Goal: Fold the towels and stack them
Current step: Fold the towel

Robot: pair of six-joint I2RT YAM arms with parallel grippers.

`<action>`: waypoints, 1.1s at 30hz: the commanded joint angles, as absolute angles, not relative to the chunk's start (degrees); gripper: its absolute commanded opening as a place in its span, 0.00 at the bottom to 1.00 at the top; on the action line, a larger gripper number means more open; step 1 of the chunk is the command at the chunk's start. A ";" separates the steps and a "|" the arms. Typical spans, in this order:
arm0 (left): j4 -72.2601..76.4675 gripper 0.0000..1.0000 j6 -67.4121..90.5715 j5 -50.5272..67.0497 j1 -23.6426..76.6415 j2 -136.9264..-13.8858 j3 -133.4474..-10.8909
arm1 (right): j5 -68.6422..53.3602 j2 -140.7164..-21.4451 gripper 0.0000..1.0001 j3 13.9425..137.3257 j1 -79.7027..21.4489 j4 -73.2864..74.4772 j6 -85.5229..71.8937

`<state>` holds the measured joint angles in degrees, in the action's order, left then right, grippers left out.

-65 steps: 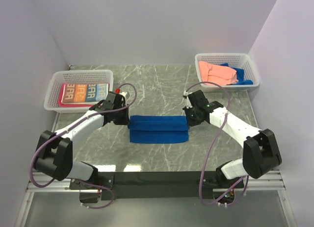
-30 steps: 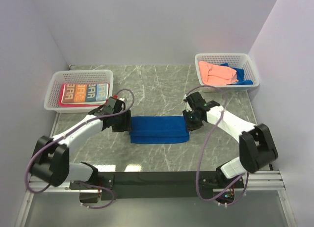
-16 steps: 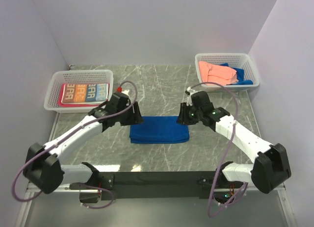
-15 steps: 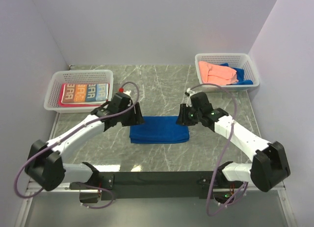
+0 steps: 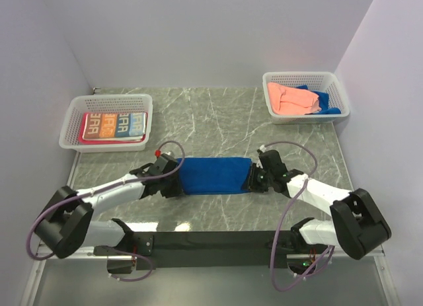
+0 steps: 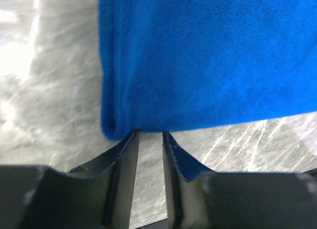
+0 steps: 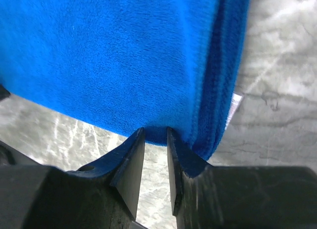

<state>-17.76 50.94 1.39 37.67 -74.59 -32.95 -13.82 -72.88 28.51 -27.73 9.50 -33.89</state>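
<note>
Jaws open to a narrow slit, both arms are at the blue towel's near edge, not gripping it yet, the left jaws at its left corner and the right jaws at its right, apparently to grip the folded cloth between them for another fold. It lies mid-surface (image 5: 225, 114), toward the near side. A printed towel (image 5: 114, 126) sits folded in the far-left basket (image 5: 71, 121); a salmon towel (image 5: 291, 98) and another blue cloth (image 5: 328, 101) lie rumpled in the far-right basket (image 5: 301, 76).
</note>
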 commanded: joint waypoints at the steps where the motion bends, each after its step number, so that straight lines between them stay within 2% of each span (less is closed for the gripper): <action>1: -16.96 0.31 55.19 -2.46 37.88 -70.14 -29.71 | -11.08 -70.06 0.32 23.57 -26.28 6.33 -38.84; 5: -18.01 0.32 56.77 -2.11 37.88 -65.24 -28.48 | -10.29 -64.27 0.31 21.71 -24.87 6.59 -39.47; 9: -21.35 0.47 57.30 -3.07 38.06 -58.99 -30.23 | -10.02 -58.19 0.31 24.08 -25.05 10.19 -36.05; 12: -25.13 0.55 58.01 -5.36 37.97 -55.73 -32.95 | -8.27 -55.82 0.33 26.62 -25.05 14.23 -34.02; 17: -27.25 0.57 59.41 -9.93 37.88 -57.20 -34.28 | -5.37 -54.58 0.34 28.30 -24.96 15.82 -34.36; 23: -22.42 0.48 60.47 -10.02 37.88 -64.24 -32.88 | -5.27 -57.64 0.30 24.88 -24.44 10.73 -36.30; 24: -21.11 0.43 60.47 -10.11 37.88 -65.21 -32.70 | -5.27 -58.35 0.28 23.65 -24.17 10.11 -36.99; 26: -20.04 0.39 60.55 -9.93 37.97 -67.84 -32.00 | -5.19 -60.45 0.20 22.33 -22.69 9.05 -37.70; 28: -19.43 0.31 60.56 -9.23 37.97 -69.51 -31.64 | -5.53 -61.34 0.13 20.84 -21.28 8.70 -38.23; 30: -19.16 0.23 61.08 -8.62 37.88 -71.10 -30.15 | -5.97 -61.87 0.12 19.69 -18.73 8.88 -38.23; 33: -18.90 0.18 62.22 -7.47 37.88 -71.37 -27.60 | -6.77 -61.70 0.10 18.72 -16.10 9.49 -38.41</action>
<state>-19.31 60.95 -8.05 37.71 -70.91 -30.06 -7.94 -61.76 19.97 -18.57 9.91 -38.06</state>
